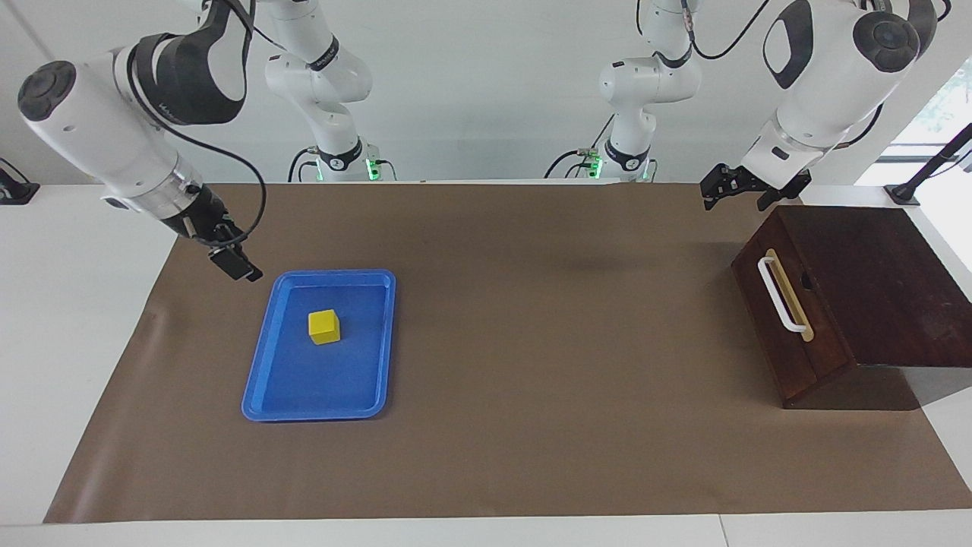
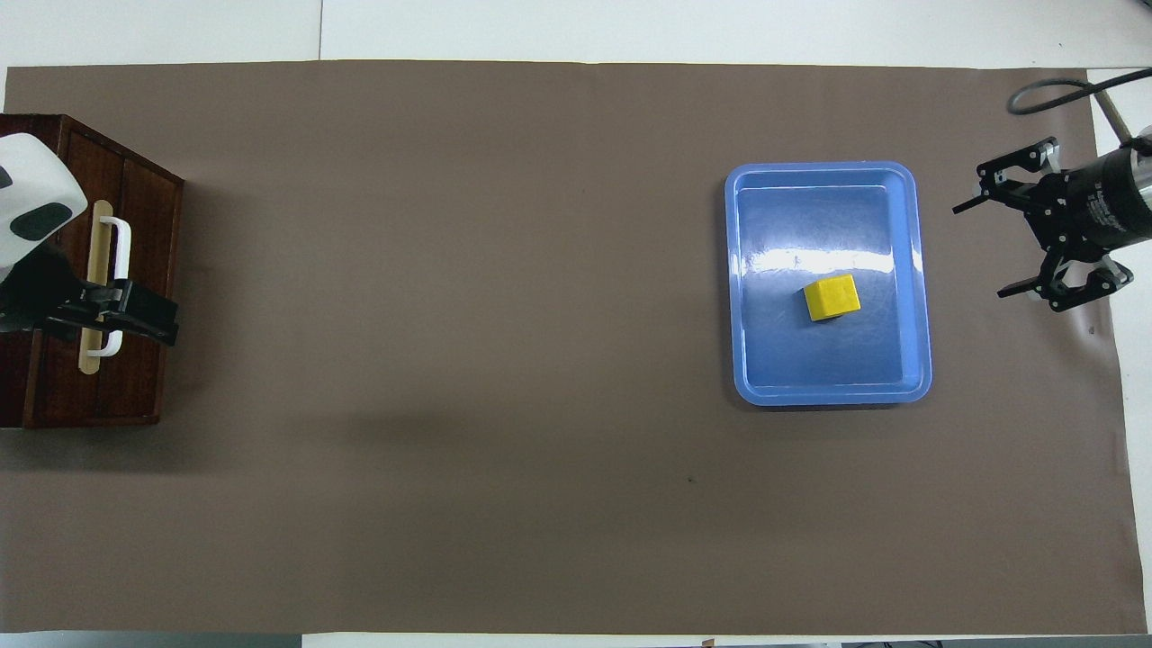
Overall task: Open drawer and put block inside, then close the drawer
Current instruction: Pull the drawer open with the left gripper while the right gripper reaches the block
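- I see the drawer (image 1: 786, 304) shut, front facing the tray (image 1: 258, 380), its handle (image 1: 781, 295) running nearer-to-farther.
- Block (image 1: 324, 327) sits in the tray.
- Left pincer (image 1: 740, 194) and right pincer (image 2: 990, 247): both open, empty.

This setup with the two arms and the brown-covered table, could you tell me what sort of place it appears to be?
Probably a robotics lab. Two white robot arms stand at a table covered in a brown paper sheet, before bare white walls. Staged props sit on it: a blue tray holding a yellow block, and a wooden drawer.
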